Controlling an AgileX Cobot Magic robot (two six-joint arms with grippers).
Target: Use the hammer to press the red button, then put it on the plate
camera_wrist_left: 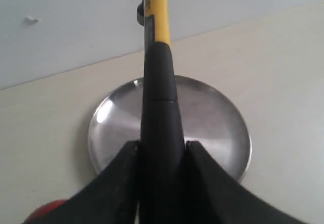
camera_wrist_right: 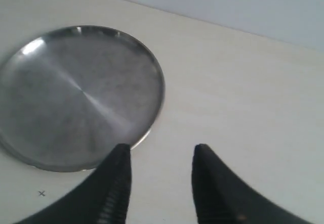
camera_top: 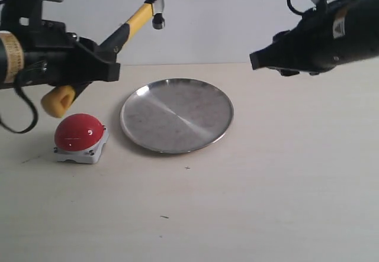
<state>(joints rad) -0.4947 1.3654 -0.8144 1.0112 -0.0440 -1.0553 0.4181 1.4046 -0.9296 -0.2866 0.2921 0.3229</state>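
My left gripper is shut on the black sleeve of the hammer, held in the air at the left with the dark head up and to the right and the yellow looped end down by the red button. In the left wrist view the hammer runs out between the jaws over the silver plate, and my left gripper clamps its sleeve. The plate lies at the table's middle. My right gripper hovers open and empty above the table right of the plate; my right gripper has bare table between its fingers, the plate beside it.
The button's white square base rests on the light table left of the plate. A sliver of the red dome shows at the left wrist view's lower corner. A pale wall stands behind the table.
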